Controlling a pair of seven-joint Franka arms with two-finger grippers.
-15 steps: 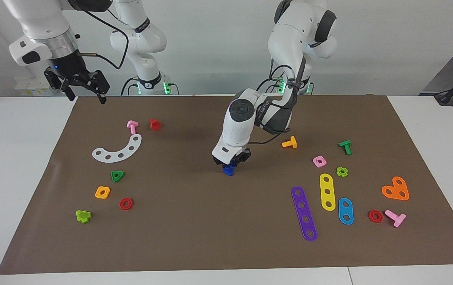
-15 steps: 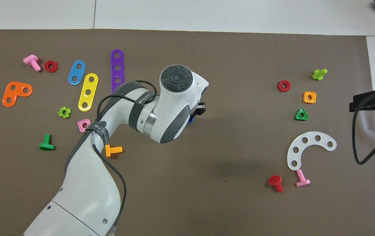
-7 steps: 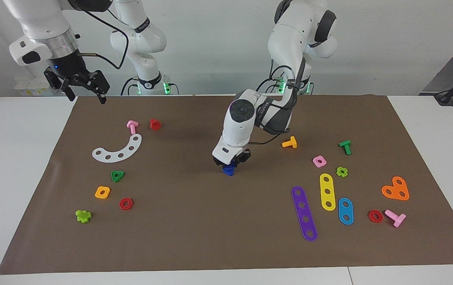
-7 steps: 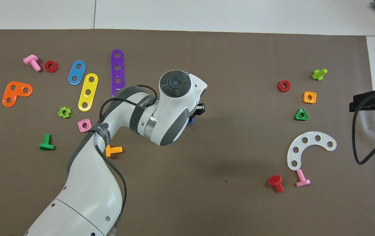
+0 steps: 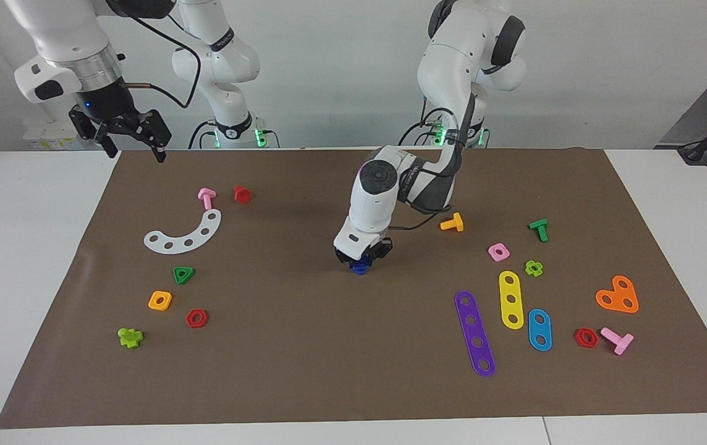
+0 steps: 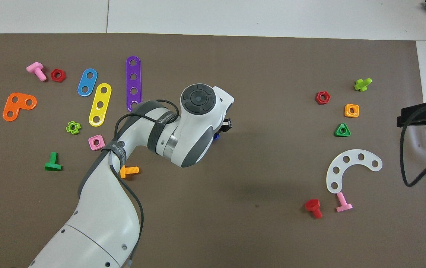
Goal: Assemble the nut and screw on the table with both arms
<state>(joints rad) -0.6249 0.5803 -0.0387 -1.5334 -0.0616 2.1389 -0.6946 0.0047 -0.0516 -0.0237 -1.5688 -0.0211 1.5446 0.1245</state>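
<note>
1. The left gripper [image 5: 363, 254] is seen lowered to the middle of the brown mat [image 5: 304, 346], its fingers closed around a small dark-blue piece.
2. That piece, the nut [image 5: 360, 267], pokes out just below the fingertips and sits at the mat surface; whether the screw is in it cannot be told, since the gripper hides most of it.
3. In the overhead view only a sliver of the blue piece [image 6: 216, 136] is shown beside the wrist.
4. The orange bolt [image 5: 452, 223] lies nearby, toward the left arm's end of the table [image 5: 20, 259].
5. The right gripper [image 5: 131, 132] is held high over the mat edge at the right arm's end, waiting, with its fingers spread and holding nothing.
</note>
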